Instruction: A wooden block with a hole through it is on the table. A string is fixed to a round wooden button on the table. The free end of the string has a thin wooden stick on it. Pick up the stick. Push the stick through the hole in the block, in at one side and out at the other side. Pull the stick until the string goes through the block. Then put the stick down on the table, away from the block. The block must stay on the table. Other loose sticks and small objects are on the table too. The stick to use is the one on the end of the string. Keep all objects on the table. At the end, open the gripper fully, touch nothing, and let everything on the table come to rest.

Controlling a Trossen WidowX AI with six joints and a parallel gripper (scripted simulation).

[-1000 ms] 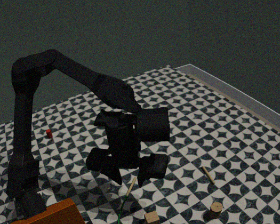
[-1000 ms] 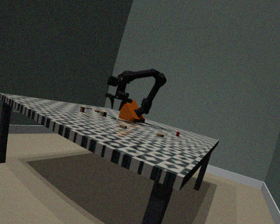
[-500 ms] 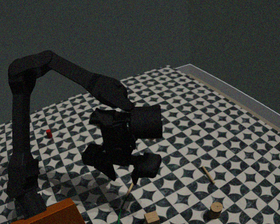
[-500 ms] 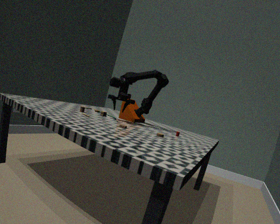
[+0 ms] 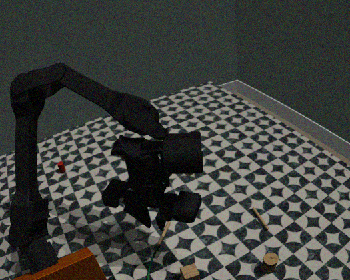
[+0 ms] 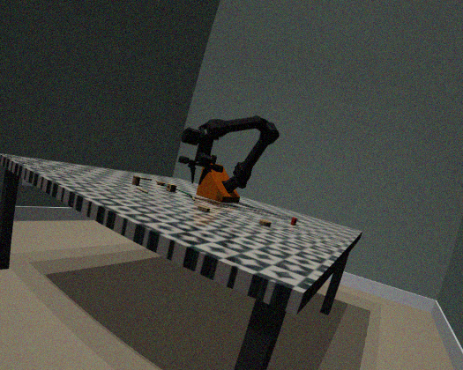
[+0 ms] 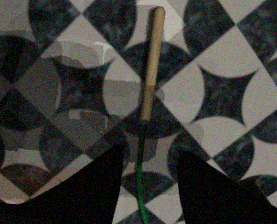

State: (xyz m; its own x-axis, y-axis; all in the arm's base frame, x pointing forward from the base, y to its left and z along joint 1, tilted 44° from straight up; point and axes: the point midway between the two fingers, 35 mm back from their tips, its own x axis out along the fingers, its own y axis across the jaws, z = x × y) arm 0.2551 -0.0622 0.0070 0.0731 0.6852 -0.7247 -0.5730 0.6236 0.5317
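Observation:
The stick on the string point(image 5: 164, 233) point(image 7: 152, 65) lies on the table, pale with a darker end where the green string point(image 5: 150, 265) point(image 7: 140, 180) is fixed. My gripper point(image 5: 155, 227) point(image 7: 150, 156) is partly open and empty, pointing down above the table. In the wrist view its fingertips straddle the line of the string, just below the stick's string end. The wooden block point(image 5: 190, 271) point(image 6: 171, 188) sits on the table; its hole does not show clearly. The button cannot be made out for certain; it is outside the top view.
A loose stick point(image 5: 261, 219) point(image 6: 143, 190) and an upright wooden cylinder point(image 5: 269, 263) point(image 6: 136, 181) are on the block's far side from the arm. A red cylinder point(image 5: 61, 167) point(image 6: 294, 221) stands well away. Small wooden pieces point(image 6: 203, 208) point(image 6: 265, 223) also lie on the table.

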